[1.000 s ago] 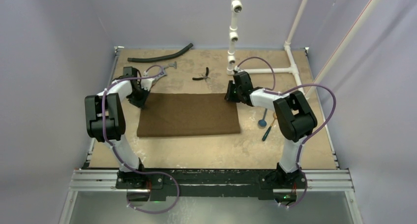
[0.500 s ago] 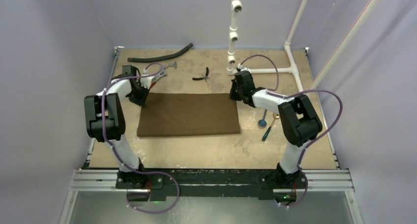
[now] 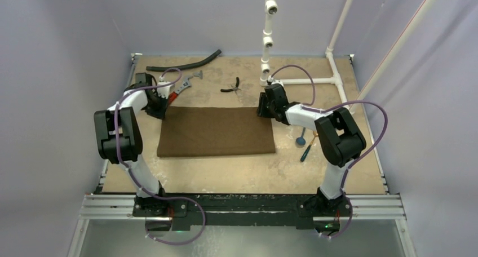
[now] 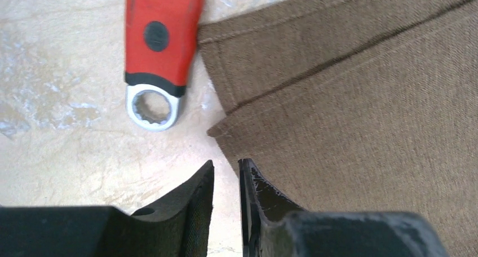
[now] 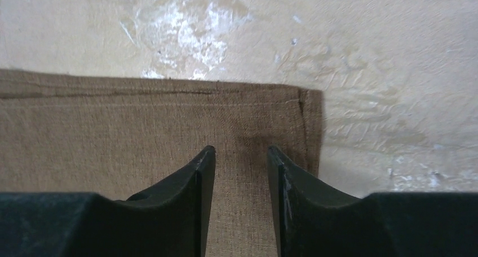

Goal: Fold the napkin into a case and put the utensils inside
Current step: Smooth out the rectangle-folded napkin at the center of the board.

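The dark-brown napkin (image 3: 217, 132) lies flat on the table, doubled over, with two layered edges showing at its far left corner (image 4: 349, 99). My left gripper (image 3: 159, 111) hovers at that corner, its jaws (image 4: 226, 165) a narrow gap apart with only bare table between them. My right gripper (image 3: 264, 109) hangs over the far right corner of the napkin (image 5: 141, 127), open (image 5: 241, 151), with cloth showing below the gap and nothing pinched. The utensils lie right of the napkin: a blue-bowled spoon (image 3: 301, 138) and a dark thin piece (image 3: 306, 151), partly behind the right arm.
A red-handled wrench (image 3: 180, 89) lies just beyond the napkin's left corner, its ring end (image 4: 152, 105) close to my left fingers. Black pliers (image 3: 232, 87) and a black hose (image 3: 185, 64) lie farther back. White pipes (image 3: 267, 43) stand at the back right.
The right gripper was shut a moment ago and now stands open over its corner. The left jaws have parted slightly and drawn a little toward the far edge. The napkin has not moved.
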Robot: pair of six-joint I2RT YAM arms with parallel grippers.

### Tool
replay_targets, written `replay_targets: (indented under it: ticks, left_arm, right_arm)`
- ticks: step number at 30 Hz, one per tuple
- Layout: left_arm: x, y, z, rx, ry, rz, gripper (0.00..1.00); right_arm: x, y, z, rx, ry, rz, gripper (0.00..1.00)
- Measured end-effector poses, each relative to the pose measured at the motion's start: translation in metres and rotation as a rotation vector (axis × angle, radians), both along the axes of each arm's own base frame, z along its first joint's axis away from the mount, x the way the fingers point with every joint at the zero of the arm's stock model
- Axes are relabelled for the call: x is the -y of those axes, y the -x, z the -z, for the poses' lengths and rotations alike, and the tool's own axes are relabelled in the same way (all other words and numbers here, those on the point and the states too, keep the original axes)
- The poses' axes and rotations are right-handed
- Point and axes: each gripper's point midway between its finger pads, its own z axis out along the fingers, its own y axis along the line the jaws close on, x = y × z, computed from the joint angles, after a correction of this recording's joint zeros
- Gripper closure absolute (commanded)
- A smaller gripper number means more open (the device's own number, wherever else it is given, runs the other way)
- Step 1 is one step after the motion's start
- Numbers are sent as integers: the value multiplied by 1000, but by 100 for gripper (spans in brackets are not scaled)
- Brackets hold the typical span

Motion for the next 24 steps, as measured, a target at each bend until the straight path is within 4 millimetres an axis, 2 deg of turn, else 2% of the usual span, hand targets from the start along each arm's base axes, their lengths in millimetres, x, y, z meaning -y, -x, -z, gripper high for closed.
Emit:
replay_targets:
  ticks: [3,5,7,11,14,19,24]
  left_arm:
    - [-6,-6,0,9,11,-32,66]
    - [-8,-13,1,17,14,-43,69]
    - [-8,-19,3,22,22,-52,74]
    - [-7,-24,12,13,31,-63,75]
    - [-7,-25,12,18,35,-72,76]
    - [-4,-25,12,18,54,-81,96]
    - [0,-26,11,21,77,-81,100]
  right_arm:
    - [-4,4,9,-18,10,-12,79]
    - [-6,6,15,-30,18,-19,90]
    - [-5,6,17,-32,22,-16,94]
    - [-5,5,16,-26,20,-11,100]
    - [-5,5,17,-26,20,-11,100]
    - [-4,6,18,-29,22,-11,100]
    - [-4,6,18,-29,22,-11,100]
